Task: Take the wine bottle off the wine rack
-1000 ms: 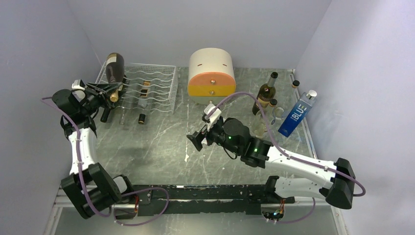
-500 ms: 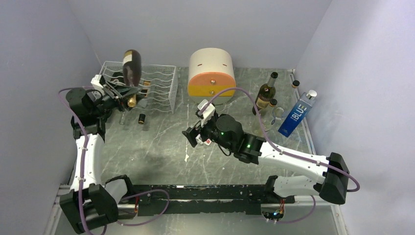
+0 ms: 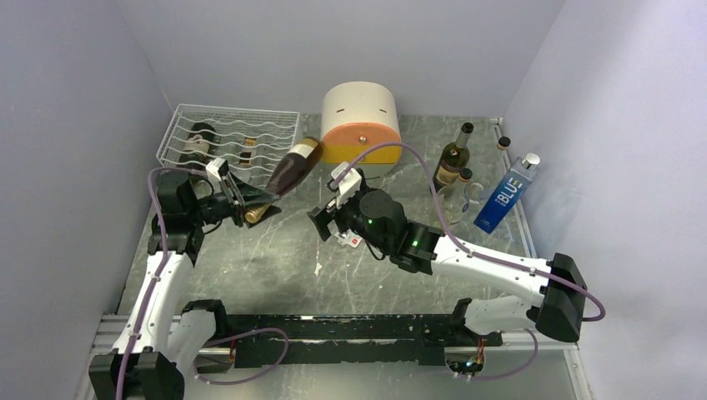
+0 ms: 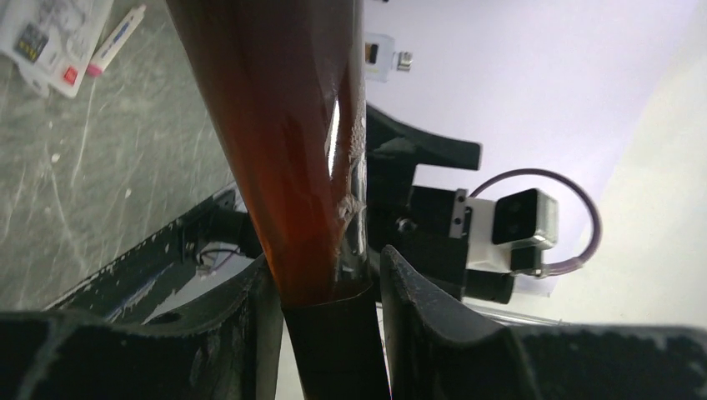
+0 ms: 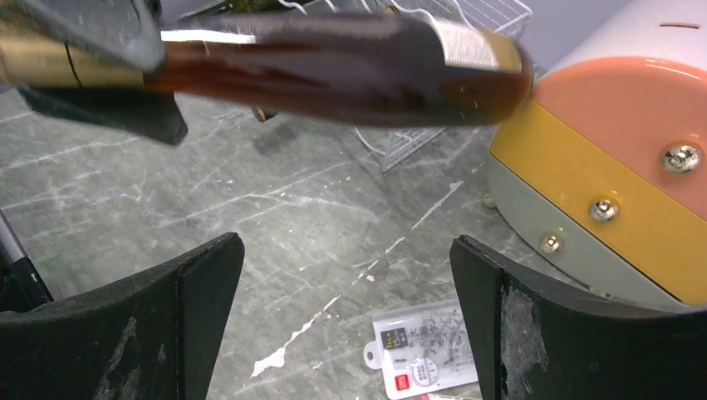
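Now L gripper [image 3: 248, 206] clamps wine bottle [image 3: 289, 169] by neck, base toward 1 o'clock, off wine rack [image 3: 250, 133]; R gripper [image 3: 328, 227] agape. I'd cradle base w/ it, lower slowly.

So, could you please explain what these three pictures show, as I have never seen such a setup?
Gladly. Two robot arms are bolted at the near edge of a table. The wide picture comes from a fixed camera overhead; the other two from a camera on each wrist. The left fingers clamp the neck of a dark wine bottle, held in the air clear of the white wire rack. The right fingers are open and empty. Also on the table: a round cream-and-orange drawer cabinet, a green bottle and a blue bottle.
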